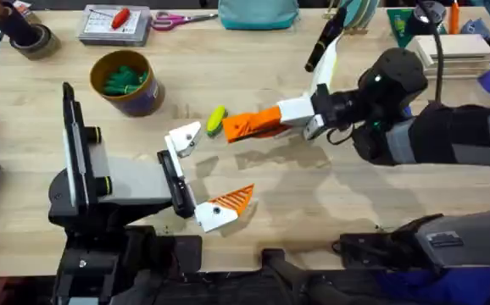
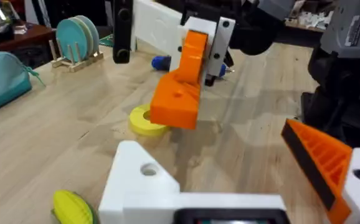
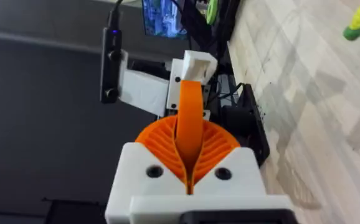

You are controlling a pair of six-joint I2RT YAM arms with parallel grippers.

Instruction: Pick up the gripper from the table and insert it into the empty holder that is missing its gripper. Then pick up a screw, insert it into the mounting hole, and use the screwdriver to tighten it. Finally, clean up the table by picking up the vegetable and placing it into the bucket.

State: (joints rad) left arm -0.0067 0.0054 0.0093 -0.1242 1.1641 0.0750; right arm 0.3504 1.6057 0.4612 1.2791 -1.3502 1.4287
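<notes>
Orange gripper [image 1: 249, 125] clamped in right claw [image 1: 266, 124], arm outstretched.

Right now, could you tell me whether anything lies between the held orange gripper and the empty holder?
No clear block. A yellow ring disc lies on the table under the right arm and the corn cob beside the holder, both low, only the cob close to the path.

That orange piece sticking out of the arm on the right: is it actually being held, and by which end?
Yes. The right gripper is shut on the gripper, pinching it by its ribbed end, so the solid orange base pokes out toward the holder.
</notes>
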